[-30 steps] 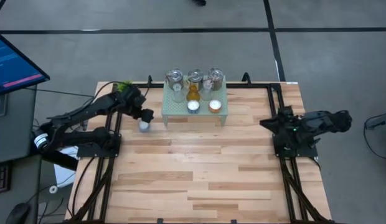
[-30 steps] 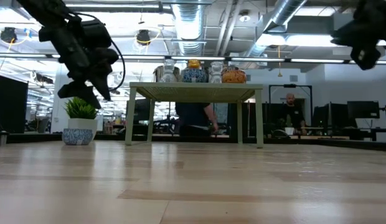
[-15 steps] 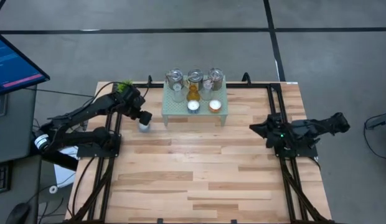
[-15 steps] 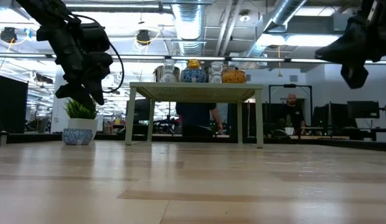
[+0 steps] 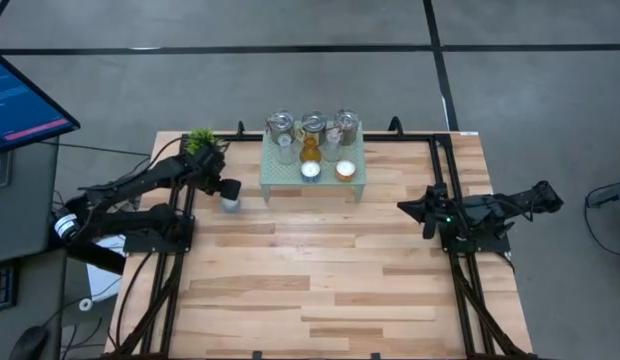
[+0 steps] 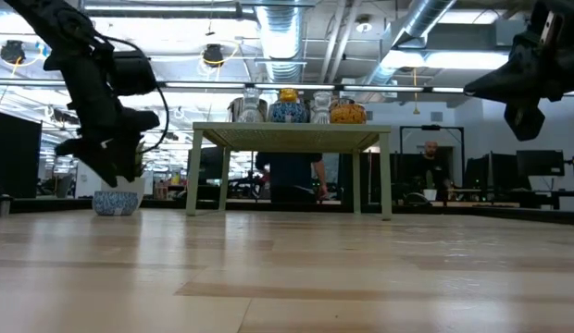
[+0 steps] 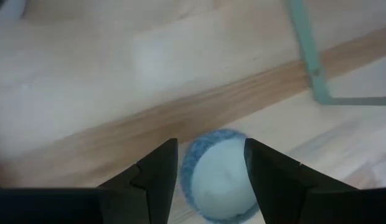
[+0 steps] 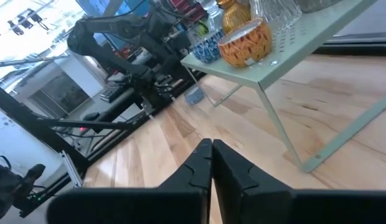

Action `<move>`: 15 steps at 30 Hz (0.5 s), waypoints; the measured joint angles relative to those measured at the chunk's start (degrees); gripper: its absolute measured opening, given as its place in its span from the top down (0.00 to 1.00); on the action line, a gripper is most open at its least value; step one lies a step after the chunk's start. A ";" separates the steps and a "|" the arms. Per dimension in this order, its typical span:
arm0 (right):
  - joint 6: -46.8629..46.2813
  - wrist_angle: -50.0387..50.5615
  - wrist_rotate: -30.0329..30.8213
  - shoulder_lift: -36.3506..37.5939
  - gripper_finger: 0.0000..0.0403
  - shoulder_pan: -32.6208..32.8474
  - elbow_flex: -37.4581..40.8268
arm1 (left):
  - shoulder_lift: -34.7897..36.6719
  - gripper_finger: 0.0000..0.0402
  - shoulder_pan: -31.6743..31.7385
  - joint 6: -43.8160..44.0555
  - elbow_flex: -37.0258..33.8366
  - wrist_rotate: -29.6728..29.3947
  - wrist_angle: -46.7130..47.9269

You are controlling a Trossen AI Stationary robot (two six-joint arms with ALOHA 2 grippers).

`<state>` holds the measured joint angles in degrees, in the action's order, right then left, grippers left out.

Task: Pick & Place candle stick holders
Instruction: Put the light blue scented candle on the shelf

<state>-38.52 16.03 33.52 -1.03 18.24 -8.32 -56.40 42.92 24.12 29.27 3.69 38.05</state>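
A low blue-and-white tealight cup stands on its base on the wood, just left of the pale green mesh stand. My left gripper is open and hangs just above it. In the left wrist view the cup shows between and beyond the two fingers. The stand bears three silvery jars, clear cups, an amber cup, a blue-and-white tealight cup and an orange one. My right gripper is shut and empty, right of the stand.
A small green potted plant stands at the table's far left edge, behind my left arm. Black frame rails run along both sides of the table. Bare wood fills the near half. People show in the room beyond.
My left gripper has gone down toward the blue-and-white cup and a little toward the table's left edge; the cup has stayed in place. My right gripper has reached toward the table's left, nearer the stand, and dropped a little.
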 joint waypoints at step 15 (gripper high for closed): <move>0.04 0.17 -0.44 -0.03 1.00 -0.04 0.00 | 0.00 0.75 -0.02 7.72 -3.86 -0.18 -0.33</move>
<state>-38.49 16.21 33.07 -1.06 18.20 -8.32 -56.40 42.89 31.84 25.41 3.51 37.72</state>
